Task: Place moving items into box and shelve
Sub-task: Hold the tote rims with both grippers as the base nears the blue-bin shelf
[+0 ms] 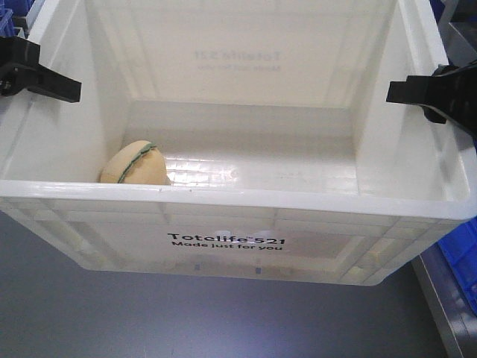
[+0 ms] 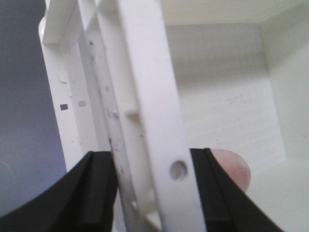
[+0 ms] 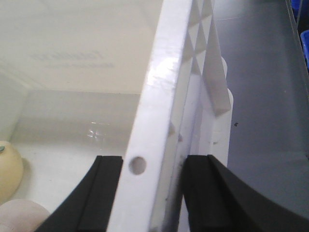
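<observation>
Clamping box (image 1: pixel 223 257) rims | left fingers (image 1: pixel 49 85), right fingers (image 1: pixel 417 91) | print faces camera

toy (image 1: pixel 133 165) in box (image 1: pixel 246 200) near-left | left tool (image 2: pixel 153 193) astride left rim | right tool (image 3: pixel 152 193) astride right rim

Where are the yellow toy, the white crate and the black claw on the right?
Yellow toy (image 1: pixel 134 165): front view, its rounded side.
White crate (image 1: pixel 223 195): front view, near rim.
Right gripper (image 3: pixel 153 188): right wrist view, between its fingers.
</observation>
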Available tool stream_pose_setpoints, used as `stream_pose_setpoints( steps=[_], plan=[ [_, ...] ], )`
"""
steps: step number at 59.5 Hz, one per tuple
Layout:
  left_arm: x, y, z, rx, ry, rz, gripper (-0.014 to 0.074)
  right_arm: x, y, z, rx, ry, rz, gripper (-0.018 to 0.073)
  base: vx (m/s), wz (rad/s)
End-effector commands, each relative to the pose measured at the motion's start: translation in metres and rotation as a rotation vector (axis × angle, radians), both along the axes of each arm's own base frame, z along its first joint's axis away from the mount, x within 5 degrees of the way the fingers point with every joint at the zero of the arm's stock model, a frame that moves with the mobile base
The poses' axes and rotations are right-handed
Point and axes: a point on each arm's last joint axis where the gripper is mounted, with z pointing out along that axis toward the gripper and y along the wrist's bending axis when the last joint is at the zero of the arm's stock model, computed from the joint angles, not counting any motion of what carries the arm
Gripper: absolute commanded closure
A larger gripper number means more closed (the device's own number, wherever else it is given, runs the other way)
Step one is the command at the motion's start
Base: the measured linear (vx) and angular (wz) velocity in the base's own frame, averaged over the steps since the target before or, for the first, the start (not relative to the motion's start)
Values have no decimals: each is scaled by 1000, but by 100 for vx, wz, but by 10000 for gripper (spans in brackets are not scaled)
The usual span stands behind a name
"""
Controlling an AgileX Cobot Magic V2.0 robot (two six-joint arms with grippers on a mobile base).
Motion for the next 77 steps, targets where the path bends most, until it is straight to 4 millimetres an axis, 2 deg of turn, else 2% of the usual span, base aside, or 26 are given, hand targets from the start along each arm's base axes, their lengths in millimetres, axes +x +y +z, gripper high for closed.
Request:
stream_pose_setpoints(
  steps=[1,77],
  plan=[
    [-12,-13,35,-185,-122,-26,600,-2,2,33,131,-192,-25,565,46,1],
    [-12,-13,35,-185,-122,-26,600,-2,2,33,131,-192,-25,565,44,5]
  ],
)
